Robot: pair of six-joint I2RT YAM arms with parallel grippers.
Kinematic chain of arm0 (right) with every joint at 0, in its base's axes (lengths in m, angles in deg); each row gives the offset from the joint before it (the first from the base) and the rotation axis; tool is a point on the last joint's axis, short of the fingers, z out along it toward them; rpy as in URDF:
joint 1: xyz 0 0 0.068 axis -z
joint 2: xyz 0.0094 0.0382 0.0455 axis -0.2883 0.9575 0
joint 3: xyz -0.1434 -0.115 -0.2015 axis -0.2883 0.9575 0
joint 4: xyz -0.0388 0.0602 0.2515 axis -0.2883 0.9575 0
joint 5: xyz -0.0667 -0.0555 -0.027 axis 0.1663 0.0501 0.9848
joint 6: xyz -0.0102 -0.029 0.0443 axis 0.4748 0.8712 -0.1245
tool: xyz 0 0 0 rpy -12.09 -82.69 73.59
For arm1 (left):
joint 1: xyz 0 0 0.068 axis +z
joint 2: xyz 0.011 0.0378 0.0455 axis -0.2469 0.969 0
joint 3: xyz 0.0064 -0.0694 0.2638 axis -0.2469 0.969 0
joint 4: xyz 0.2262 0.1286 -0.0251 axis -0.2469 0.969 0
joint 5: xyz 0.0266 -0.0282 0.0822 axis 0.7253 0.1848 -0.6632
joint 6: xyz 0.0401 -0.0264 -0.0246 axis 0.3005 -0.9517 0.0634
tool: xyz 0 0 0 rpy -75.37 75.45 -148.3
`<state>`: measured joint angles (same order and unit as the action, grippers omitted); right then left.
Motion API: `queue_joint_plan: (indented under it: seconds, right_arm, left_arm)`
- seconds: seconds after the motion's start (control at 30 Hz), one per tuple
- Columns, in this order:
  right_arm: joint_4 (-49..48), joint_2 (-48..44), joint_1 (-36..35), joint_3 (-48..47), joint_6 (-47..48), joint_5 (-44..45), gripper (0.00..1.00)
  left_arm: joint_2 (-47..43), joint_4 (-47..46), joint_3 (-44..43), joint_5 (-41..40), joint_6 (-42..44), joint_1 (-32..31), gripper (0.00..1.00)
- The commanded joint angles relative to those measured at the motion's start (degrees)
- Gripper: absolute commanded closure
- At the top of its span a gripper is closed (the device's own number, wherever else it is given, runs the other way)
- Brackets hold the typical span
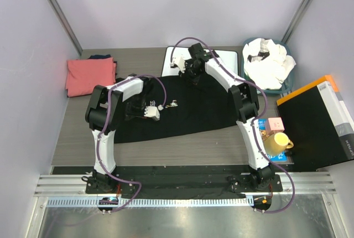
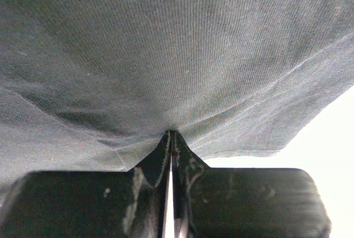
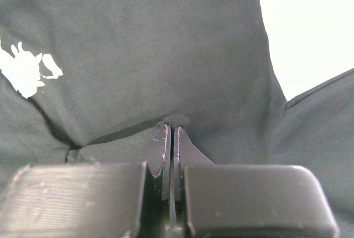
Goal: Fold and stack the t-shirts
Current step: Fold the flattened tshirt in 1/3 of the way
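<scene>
black t-shirt (image 1: pixel 193 110) spread before the white board (image 1: pixel 228 56), far edge lapping it, left gripper (image 2: pixel 171 134) pinched shut on its cloth, right gripper (image 3: pixel 170 126) clamped on a fold at the board's edge, coral-pink t-shirt (image 1: pixel 88 76) well left

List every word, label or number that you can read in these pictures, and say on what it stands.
No text can be read.
Black shirt, white print: shapes only, too small and blurred to read.
Box, marks on its white side: too small to read.
</scene>
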<state>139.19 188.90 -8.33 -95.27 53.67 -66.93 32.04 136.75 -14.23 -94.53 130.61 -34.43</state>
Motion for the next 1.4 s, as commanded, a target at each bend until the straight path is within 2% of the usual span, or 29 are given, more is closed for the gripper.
queue_joint_plan:
  seconds: [0.0,0.07,0.1,0.2,0.23,0.33,0.4,0.43,0.47,0.53,0.57,0.67,0.7,0.97,1.13,1.37]
  right_arm:
    - [-4.1,-3.4,-0.8,-2.4,-0.2,0.3,0.97]
    - [-5.2,-2.6,-1.1,-2.7,-0.3,2.5,0.80]
    - [-5.5,-2.5,-1.2,-2.6,-0.3,2.9,0.62]
    - [-7.5,-3.2,-1.2,-1.4,-0.7,5.0,0.47]
    - [-9.2,-4.2,-1.2,-0.1,-0.9,6.0,0.46]
    - [-14.1,-6.6,-1.2,2.8,-2.3,10.8,0.46]
    - [-15.5,-7.5,-0.4,3.2,-3.0,13.7,0.52]
    - [-15.7,-7.8,0.0,3.0,-3.2,14.8,0.56]
    - [-15.6,-8.5,0.9,2.9,-3.7,16.6,0.68]
    - [-14.8,-9.4,2.2,3.9,-4.1,17.1,0.81]
    - [-13.9,-10.1,3.6,4.2,-3.7,17.0,0.79]
    - [-7.8,-10.1,5.4,4.2,-1.3,16.4,0.63]
    - [-6.2,-10.0,7.0,4.2,-1.5,15.5,0.61]
    - [-4.5,-6.9,13.7,4.4,-8.5,8.4,0.58]
    - [-0.6,-3.5,18.0,0.5,-11.9,-1.1,0.54]
    - [4.5,-2.3,20.2,2.1,-12.1,-7.5,0.52]
  left_arm:
    - [1.9,-3.7,-0.6,4.1,1.4,0.0,1.00]
    - [1.8,-3.8,-0.5,4.0,1.4,0.0,1.00]
    - [1.9,-3.9,-0.6,4.0,1.2,0.0,1.00]
    - [1.6,-3.7,-0.4,4.1,1.1,0.0,1.00]
    - [1.7,-3.8,-0.3,4.1,0.9,0.0,1.00]
    - [1.6,-3.8,-0.1,3.9,0.7,0.0,1.00]
    - [1.4,-3.7,-0.2,3.9,0.6,0.0,1.00]
    - [1.3,-3.7,-0.4,3.9,0.5,0.0,1.00]
    - [1.3,-3.6,-0.5,4.0,0.5,0.0,1.00]
    - [1.3,-3.6,-0.7,4.0,0.4,0.0,1.00]
    - [1.2,-3.5,-0.7,4.0,0.4,0.0,1.00]
    - [1.2,-3.7,-0.5,3.9,0.6,0.0,1.00]
    - [1.2,-3.7,-0.5,3.9,0.7,-0.1,1.00]
    - [1.1,-3.3,-0.8,3.5,1.4,-0.1,1.00]
    - [0.5,-2.3,-0.8,2.8,1.7,0.0,1.00]
    - [0.7,-0.9,-1.8,2.1,1.5,-0.1,1.00]
